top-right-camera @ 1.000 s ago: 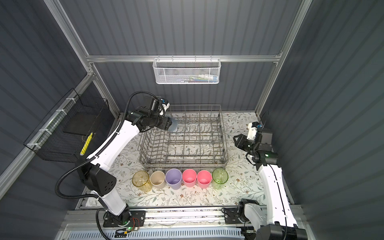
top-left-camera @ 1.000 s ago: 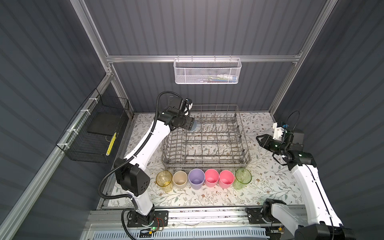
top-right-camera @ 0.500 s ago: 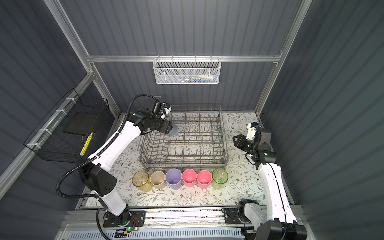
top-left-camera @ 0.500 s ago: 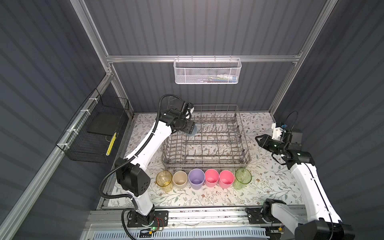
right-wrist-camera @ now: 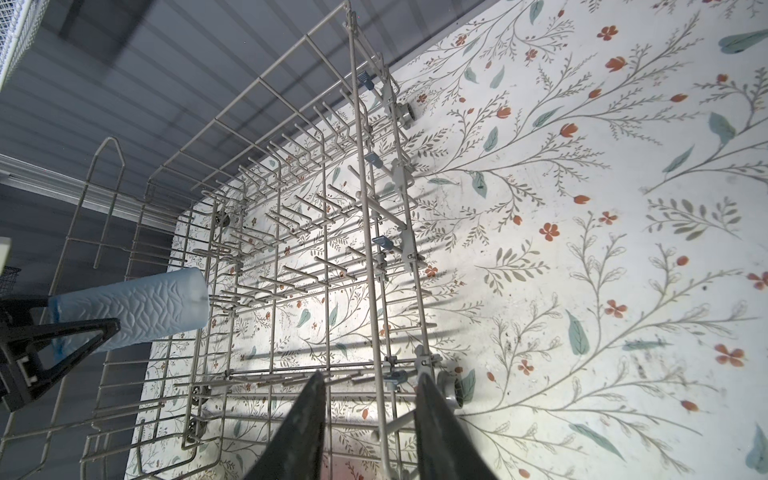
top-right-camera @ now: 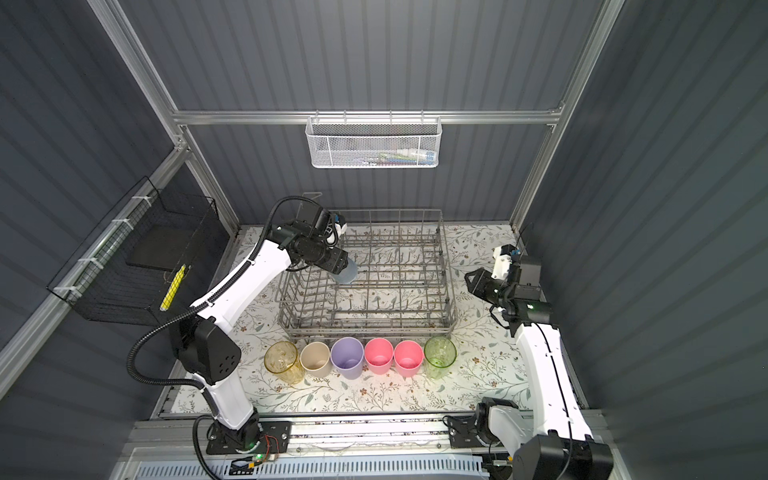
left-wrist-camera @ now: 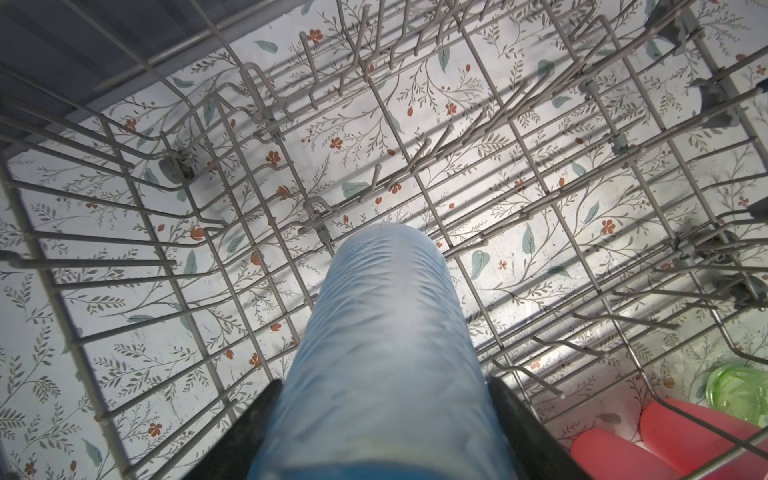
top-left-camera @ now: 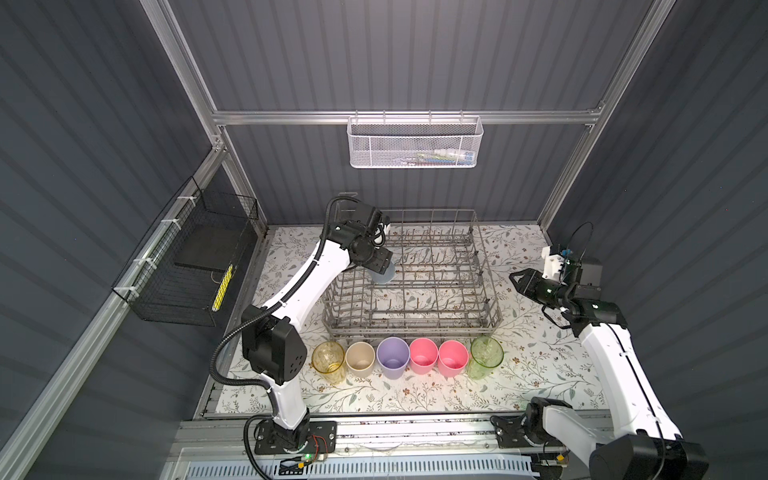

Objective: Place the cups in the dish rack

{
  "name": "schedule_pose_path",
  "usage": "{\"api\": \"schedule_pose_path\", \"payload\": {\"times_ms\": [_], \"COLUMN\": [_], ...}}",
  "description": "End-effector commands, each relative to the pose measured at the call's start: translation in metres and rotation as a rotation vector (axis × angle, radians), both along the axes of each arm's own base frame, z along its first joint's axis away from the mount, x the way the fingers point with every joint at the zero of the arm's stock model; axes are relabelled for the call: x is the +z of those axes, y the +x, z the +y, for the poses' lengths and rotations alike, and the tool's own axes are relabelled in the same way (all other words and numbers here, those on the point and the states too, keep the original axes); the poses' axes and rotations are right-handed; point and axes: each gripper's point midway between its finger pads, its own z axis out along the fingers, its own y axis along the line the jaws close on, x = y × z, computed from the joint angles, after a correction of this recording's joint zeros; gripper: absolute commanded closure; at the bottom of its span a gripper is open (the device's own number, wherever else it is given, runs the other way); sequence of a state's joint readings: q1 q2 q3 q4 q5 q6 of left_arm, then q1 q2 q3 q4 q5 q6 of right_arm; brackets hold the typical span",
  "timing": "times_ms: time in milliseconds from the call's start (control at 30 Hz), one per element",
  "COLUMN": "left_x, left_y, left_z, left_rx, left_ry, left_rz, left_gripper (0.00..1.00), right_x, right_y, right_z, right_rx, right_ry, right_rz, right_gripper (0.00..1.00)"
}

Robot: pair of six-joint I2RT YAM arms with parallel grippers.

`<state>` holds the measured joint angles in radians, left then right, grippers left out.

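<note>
Table (top-left-camera: pixel 540 374): top covered with a white sheet printed with leafy sprigs and small red flowers. Standing on it: one grey wire dish rack (top-left-camera: pixel 411 326), set toward the back, about mid-width. Just in front of the rack, six cups in one straight row, upright, mouths up: yellow cup (top-left-camera: pixel 328 360), beige cup (top-left-camera: pixel 360 359), lavender cup (top-left-camera: pixel 392 357), pink cup (top-left-camera: pixel 423 355), second pink cup (top-left-camera: pixel 453 358), then green cup (top-left-camera: pixel 486 355) slightly apart.

blue-grey cup (left-wrist-camera: pixel 386 353), grey rack (top-left-camera: pixel 415 331), floral table (top-left-camera: pixel 415 395)
</note>
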<state>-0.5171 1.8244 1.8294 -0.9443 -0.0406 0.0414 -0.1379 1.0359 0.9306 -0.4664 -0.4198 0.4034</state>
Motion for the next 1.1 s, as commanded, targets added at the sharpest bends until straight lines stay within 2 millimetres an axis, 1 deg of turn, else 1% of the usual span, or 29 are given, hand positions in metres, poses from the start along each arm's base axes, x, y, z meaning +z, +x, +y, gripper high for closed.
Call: {"api": "schedule_pose_path", "payload": {"times_ms": [0,400,467,500,567,867,967,1067], "left_x": [-0.002,-0.024,-0.027,-0.032,-0.034,-0.044,-0.047,-0.049], "left_y": [-0.001,0.013,0.018,0.015,0.018,0.022,0.022,0.023], "left_z": [-0.007,-0.015,-0.018,-0.015,-0.015,-0.010,-0.011,-0.012], "left_rx": [-0.006,0.004,0.008,0.009,0.019,0.038,0.037,0.036], "left_ry": [-0.010,0.073,0.080,0.099,0.116,0.158,0.165,0.169], "left_rz": [0.020,0.045,0.043,0.066,0.069,0.083,0.095,0.102], "left_gripper": [0.71,0.70,0.70,0.69,0.69,0.67,0.65,0.60], "right_x": [-0.004,-0.010,-0.011,-0.011,-0.012,-0.014,-0.014,-0.014], "right_y": [0.000,0.000,0.000,0.000,0.000,0.001,0.002,0.002], "right_z": [0.001,0.000,0.000,0.000,0.000,0.000,-0.001,-0.001], "right_rx": [0.004,0.006,0.005,0.006,0.006,0.004,0.003,0.002], "right_ry": [0.006,0.005,0.003,0.003,0.002,0.002,0.000,-0.001], "right_rz": [0.004,0.015,0.016,0.016,0.017,0.025,0.023,0.024], "right_gripper": [0.62,0.62,0.62,0.62,0.62,0.62,0.62,0.62]}}
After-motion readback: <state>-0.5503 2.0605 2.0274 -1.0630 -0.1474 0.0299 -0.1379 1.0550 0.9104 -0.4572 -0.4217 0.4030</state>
